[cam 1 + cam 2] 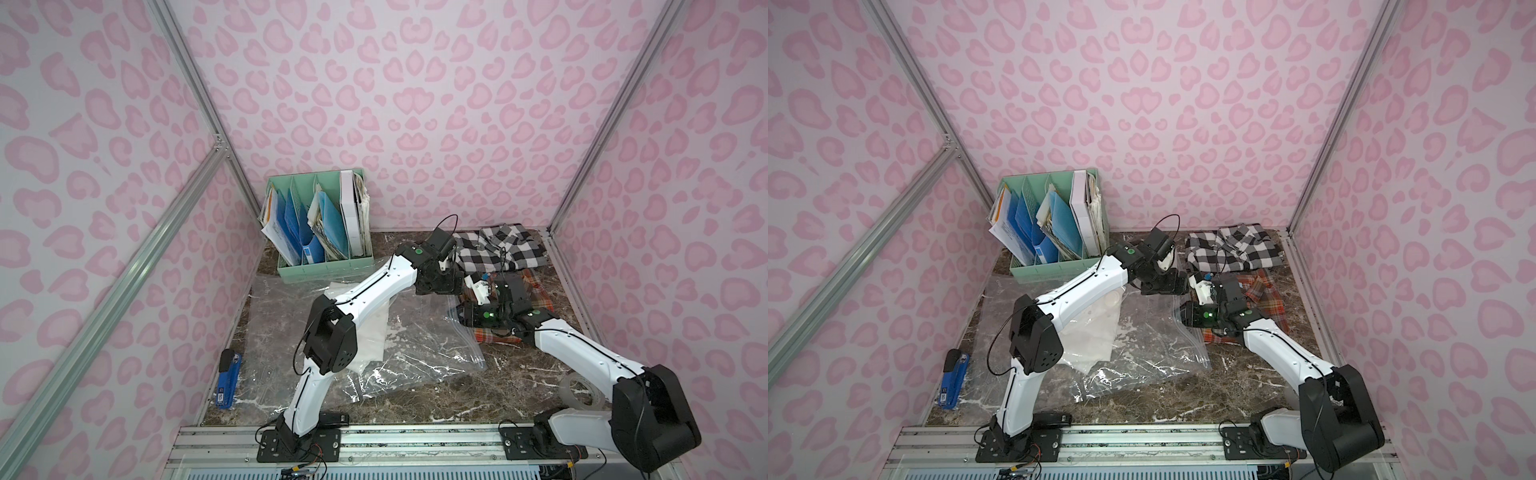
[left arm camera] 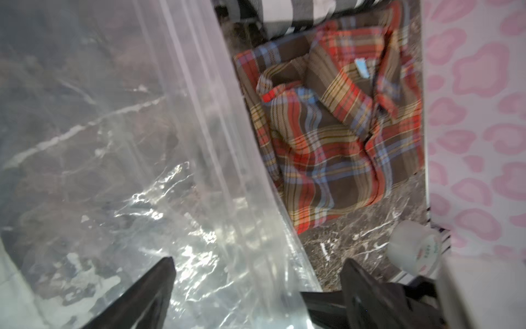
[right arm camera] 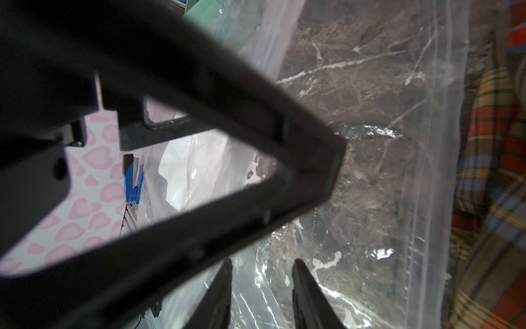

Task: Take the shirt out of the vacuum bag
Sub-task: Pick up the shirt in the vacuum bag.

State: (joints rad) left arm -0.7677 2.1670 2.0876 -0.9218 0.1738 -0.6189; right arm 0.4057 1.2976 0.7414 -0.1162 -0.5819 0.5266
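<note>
The clear vacuum bag (image 1: pixel 415 345) lies flat mid-table, and white folded fabric (image 1: pixel 370 336) shows through it under my left arm. An orange-brown plaid shirt (image 2: pixel 327 136) lies outside the bag, just past its zip strip (image 2: pixel 199 114). Behind it lies a black-and-white checked shirt (image 1: pixel 498 245). My left gripper (image 2: pixel 257 260) is open wide, straddling the bag's zip edge, one finger over plastic and one over bare table. My right gripper (image 3: pixel 262 260) faces it over the same edge. Its fingers stand apart, with bag film (image 3: pixel 370 199) showing beyond them.
A mint file organiser (image 1: pixel 324 224) full of folders stands at the back left. A blue stapler (image 1: pixel 228 378) lies by the left wall. A tape roll (image 1: pixel 582 392) sits near the right arm's elbow. Pink-patterned walls close the table in on three sides.
</note>
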